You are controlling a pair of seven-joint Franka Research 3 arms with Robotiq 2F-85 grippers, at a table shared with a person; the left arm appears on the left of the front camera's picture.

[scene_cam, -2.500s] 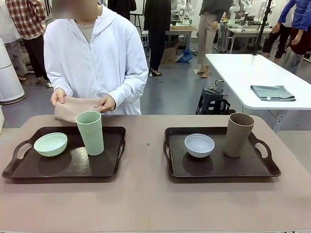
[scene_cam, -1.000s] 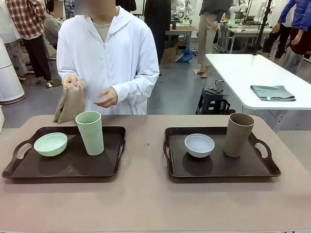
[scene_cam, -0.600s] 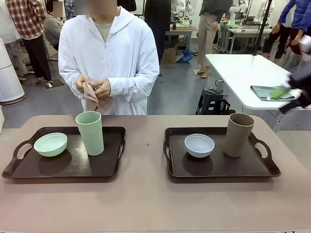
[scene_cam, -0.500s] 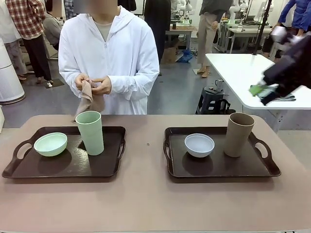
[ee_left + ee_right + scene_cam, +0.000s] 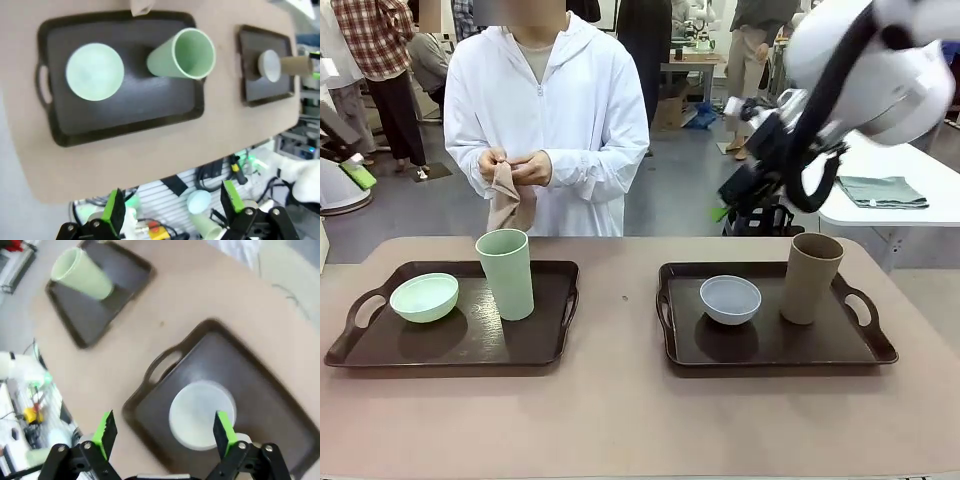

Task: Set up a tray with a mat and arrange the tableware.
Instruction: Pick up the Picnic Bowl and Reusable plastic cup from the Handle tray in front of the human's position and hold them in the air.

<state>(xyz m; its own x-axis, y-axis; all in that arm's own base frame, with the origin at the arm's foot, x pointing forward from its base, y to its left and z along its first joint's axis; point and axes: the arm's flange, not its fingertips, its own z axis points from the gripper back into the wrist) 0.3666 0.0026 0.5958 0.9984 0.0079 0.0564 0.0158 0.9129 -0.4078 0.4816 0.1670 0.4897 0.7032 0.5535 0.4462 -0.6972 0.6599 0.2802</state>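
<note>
Swung in from the right since half a second ago, the right hand (image 5: 728, 203) now hangs blurred in the air, up and beyond the white bowl (image 5: 730, 299). The brown cup (image 5: 811, 277) stands below it to its right, both on the right tray (image 5: 770, 352). Far to that hand's left the person (image 5: 548, 100) holds the mat (image 5: 506, 205) bunched in both palms, behind the green cup (image 5: 505, 273). That cup stands upright beside the green bowl (image 5: 424, 297) on the left tray (image 5: 460, 345).

Left wrist view: the left hand (image 5: 173, 206) has its fingers spread wide, nothing between them. It is high above the surface (image 5: 150, 150). Ahead of it lie the left tray with green bowl and cup, and off to its right the right tray.

Right wrist view: the right hand's fingers stand apart and grip nothing. The white bowl lies well below, straight ahead between them on its tray, and the green cup is far off towards the upper left.
</note>
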